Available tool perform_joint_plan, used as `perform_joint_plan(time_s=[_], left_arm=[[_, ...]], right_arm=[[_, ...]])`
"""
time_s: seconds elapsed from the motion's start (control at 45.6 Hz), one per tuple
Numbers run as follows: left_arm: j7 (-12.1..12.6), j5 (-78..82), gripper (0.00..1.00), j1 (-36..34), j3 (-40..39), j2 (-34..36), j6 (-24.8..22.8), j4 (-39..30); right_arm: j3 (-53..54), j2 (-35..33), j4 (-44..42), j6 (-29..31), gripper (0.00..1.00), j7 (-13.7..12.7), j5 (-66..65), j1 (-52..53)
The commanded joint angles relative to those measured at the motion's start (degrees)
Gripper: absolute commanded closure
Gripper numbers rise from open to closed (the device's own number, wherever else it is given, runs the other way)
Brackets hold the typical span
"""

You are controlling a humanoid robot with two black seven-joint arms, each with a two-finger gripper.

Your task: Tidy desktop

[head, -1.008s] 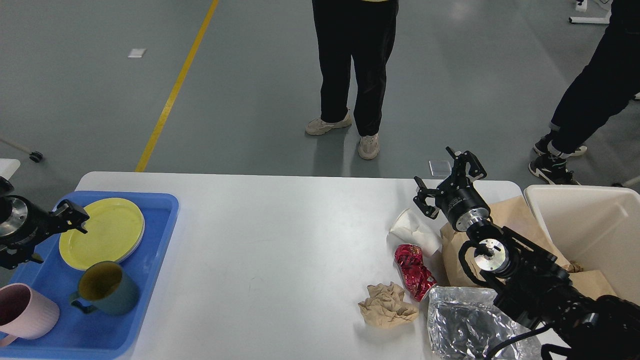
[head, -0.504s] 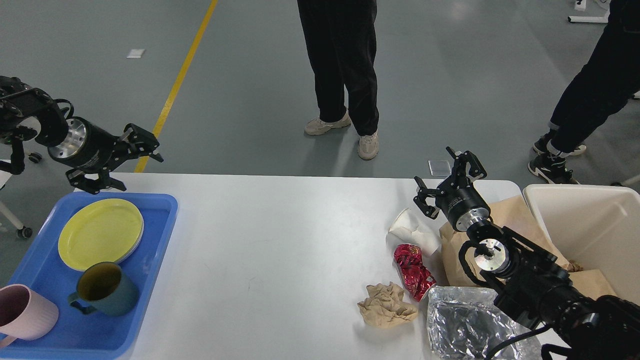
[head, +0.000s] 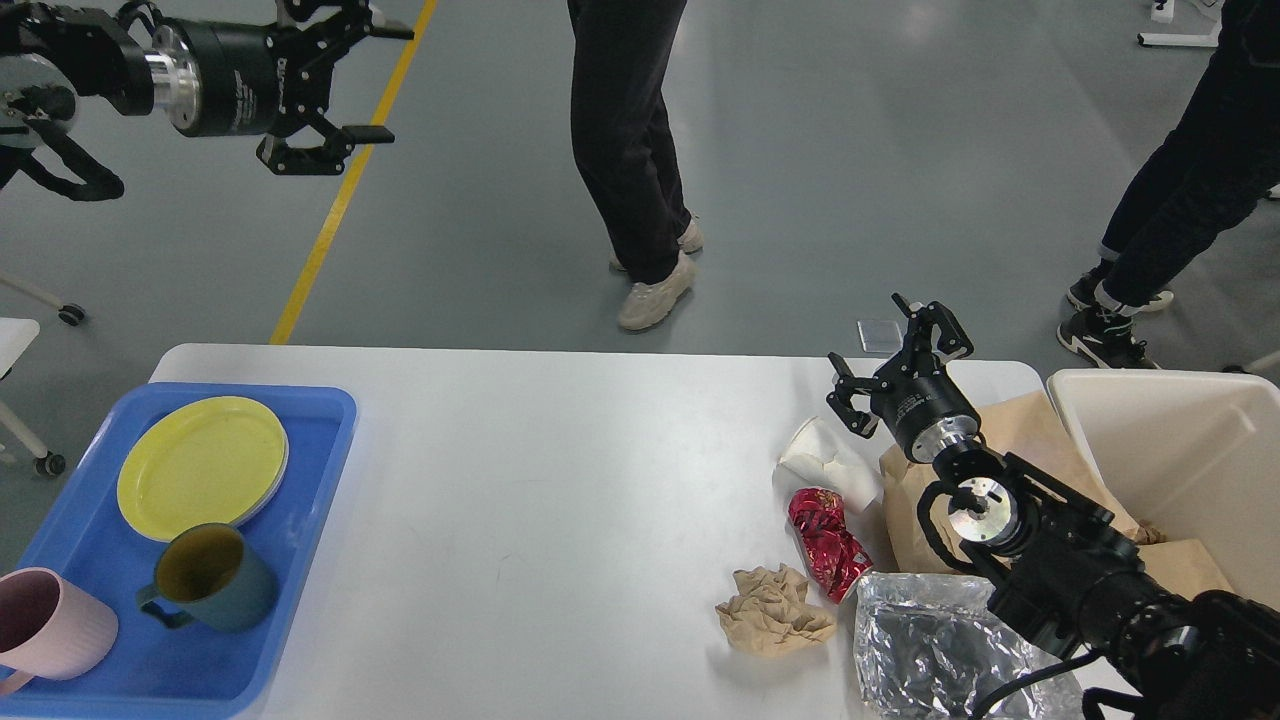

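The white desk [head: 560, 480] fills the near half of the head view, its far edge running left to right below the grey floor [head: 480, 230]; on its left end lies a blue tray [head: 330, 470], carrying a yellow plate [head: 203, 467] at the far side, a dark teal mug [head: 210, 577] nearer, and a pink mug [head: 50, 625] at the near left corner, cut by the picture's edge. The left claw [head: 365, 80] hangs high at the far left, well above and beyond the tray, over the floor and across the yellow floor line [head: 345, 190]; its two fingers stand wide apart and hold nothing. The right claw [head: 895, 350] sits over the far right part of the desk, fingers spread wide and empty, just beyond a crushed white paper cup [head: 830, 462]; near the cup lies a red foil wrapper [head: 828, 543], then a crumpled tan paper ball [head: 772, 610] further near and left; a silver foil bag [head: 930, 650] rests at the near right, partly under the right arm. A brown paper bag [head: 1010, 430] lies beneath that arm, against a cream-white bin [head: 1180, 460] at the desk's right end. A person in black trousers [head: 620, 130] stands on the floor beyond the desk; another person's legs [head: 1170, 190] show at far right.
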Motion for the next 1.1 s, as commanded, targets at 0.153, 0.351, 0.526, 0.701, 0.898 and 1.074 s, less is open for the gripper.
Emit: perform_joint_plan(time_s=[0.153,0.351,0.526,0.701,0.898,1.074], left_arm=[[-0.6,0.2,0.04,2.1,-15.0,0.8,-0.4,9.4],[-0.9,1.1,0.04,7.3,-25.3,1.0,-0.8,9.8],[-0.1,6.2,0.04,8.3,-27.3,-0.7,1.5,10.4],[-0.1,7.2,0.04,7.8,-28.4,-6.2,9.8,11.0],[-0.1,7.3,0.04,9.5,-30.5,-9.6,16.6,11.0],[-0.1,7.3,0.04,11.4,-30.5,-9.8,21.6,11.0]], right_arm=[[0.0,0.0,0.0,0.0,0.00,0.0,0.0,0.0],[0.0,0.0,0.1,0.0,0.00,0.0,0.0,0.0],[0.0,0.0,0.0,0.0,0.00,0.0,0.0,0.0],[0.0,0.0,0.0,0.0,0.00,0.0,0.0,0.0],[0.0,0.0,0.0,0.0,0.00,0.0,0.0,0.0],[0.0,0.0,0.0,0.0,0.00,0.0,0.0,0.0]])
